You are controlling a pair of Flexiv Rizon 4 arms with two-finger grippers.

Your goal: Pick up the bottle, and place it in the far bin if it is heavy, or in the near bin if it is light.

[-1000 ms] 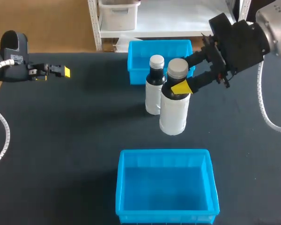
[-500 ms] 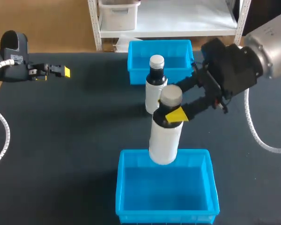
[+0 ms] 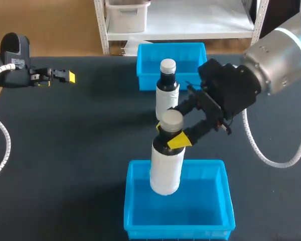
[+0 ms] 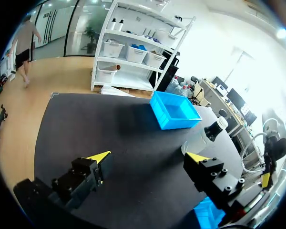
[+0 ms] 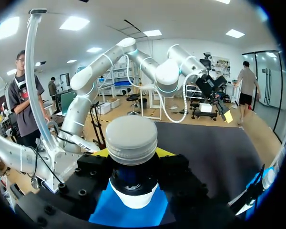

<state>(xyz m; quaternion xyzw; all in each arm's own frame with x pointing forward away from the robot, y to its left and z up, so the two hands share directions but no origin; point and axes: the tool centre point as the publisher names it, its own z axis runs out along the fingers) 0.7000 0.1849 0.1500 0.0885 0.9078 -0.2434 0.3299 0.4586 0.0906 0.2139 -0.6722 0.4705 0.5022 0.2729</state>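
Over the last second the right gripper (image 3: 169, 134), clenched on the bottle's (image 3: 165, 170) neck, has carried it from beside the other bottle (image 3: 166, 95) toward 6 o'clock, and it now hangs over the near bin (image 3: 178, 231), evidently judged light, while the left gripper (image 3: 64, 77) sits open at 9 o'clock.

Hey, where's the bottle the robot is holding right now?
In the head view the bottle hangs upright in the right pincer, over the far edge of the near bin, just in front of the second bottle standing on the table.
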